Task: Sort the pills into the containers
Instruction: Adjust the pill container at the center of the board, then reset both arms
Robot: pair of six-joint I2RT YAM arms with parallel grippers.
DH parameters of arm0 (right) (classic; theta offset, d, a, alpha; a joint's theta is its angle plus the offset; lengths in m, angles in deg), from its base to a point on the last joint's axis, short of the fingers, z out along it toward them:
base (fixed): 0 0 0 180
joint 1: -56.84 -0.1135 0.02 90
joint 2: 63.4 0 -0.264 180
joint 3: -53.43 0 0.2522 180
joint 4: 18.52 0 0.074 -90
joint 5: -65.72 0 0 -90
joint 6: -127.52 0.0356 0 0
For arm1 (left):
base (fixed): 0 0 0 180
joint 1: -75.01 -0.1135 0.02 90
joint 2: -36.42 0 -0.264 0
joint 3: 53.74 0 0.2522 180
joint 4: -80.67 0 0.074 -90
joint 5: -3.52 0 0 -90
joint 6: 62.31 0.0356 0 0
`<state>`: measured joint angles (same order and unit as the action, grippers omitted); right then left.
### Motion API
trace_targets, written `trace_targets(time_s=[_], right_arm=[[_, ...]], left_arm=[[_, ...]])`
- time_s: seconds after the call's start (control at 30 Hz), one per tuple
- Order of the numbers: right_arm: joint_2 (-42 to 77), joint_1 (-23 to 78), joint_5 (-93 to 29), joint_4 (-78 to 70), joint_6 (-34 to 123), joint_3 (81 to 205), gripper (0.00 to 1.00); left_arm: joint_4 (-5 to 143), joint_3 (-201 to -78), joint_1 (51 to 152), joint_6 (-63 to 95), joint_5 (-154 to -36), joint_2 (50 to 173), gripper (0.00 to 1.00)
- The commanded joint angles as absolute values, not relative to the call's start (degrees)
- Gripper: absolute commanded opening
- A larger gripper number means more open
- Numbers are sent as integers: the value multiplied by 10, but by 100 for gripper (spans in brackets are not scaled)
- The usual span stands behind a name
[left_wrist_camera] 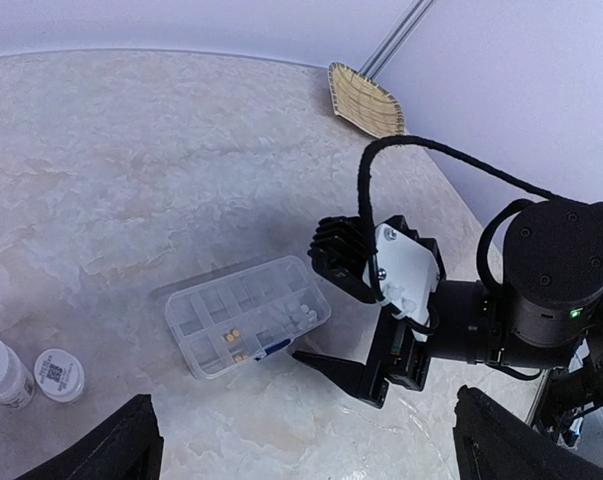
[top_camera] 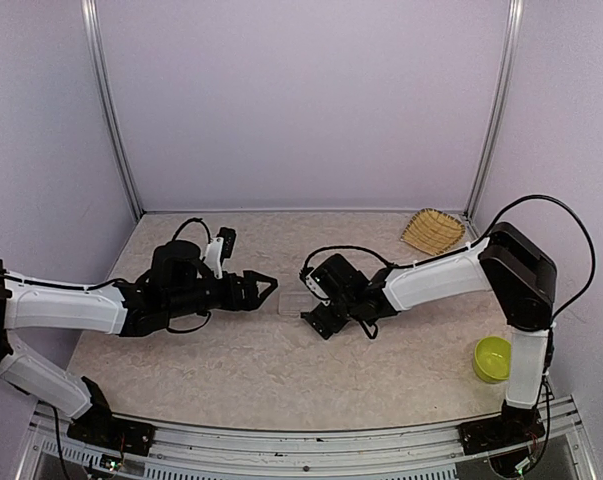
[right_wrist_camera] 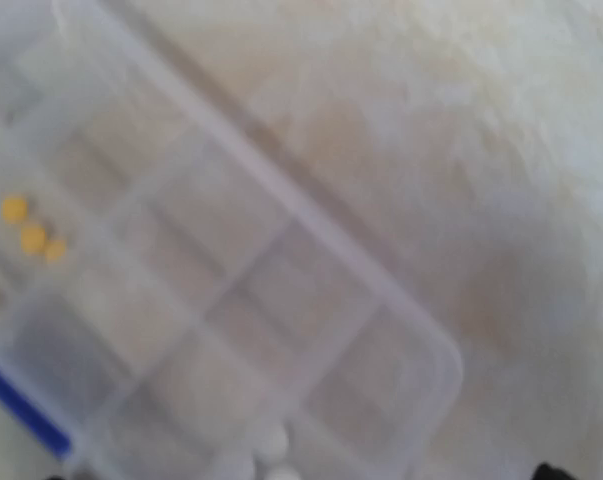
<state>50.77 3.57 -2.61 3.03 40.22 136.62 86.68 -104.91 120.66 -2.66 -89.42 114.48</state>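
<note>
Container [left_wrist_camera: 249, 328] well off table [top_camera: 241, 375] edges, right gripper [top_camera: 311, 300] seemingly beside.

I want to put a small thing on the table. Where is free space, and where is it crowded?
Free: the table strip between the back wall and the box, left of the basket; the front strip between the box and the rail, left of the bowl. Crowded: the middle, where the left pincer and right pincer, both open, flank the box.
</note>
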Motion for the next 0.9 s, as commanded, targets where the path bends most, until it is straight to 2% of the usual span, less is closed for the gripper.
trace_targets(time_s=[0.0, 0.23, 0.47, 0.7, 0.87], right_arm=[[451, 39, -37, 87, 392, 1335, 100], [332, 66, -74, 69, 403, 1274, 100], [214, 164, -166, 20, 453, 1196, 100], [114, 257, -190, 9, 480, 1146, 100], [28, 315, -160, 5, 500, 1115, 100]], left_arm=[[843, -1050, 1201, 1, -874, 1109, 99], [789, -1040, 1172, 47, -842, 1039, 99], [779, -1000, 1095, 64, -858, 965, 99], [744, -996, 1018, 64, -884, 935, 99], [739, -988, 984, 63, -882, 921, 99]])
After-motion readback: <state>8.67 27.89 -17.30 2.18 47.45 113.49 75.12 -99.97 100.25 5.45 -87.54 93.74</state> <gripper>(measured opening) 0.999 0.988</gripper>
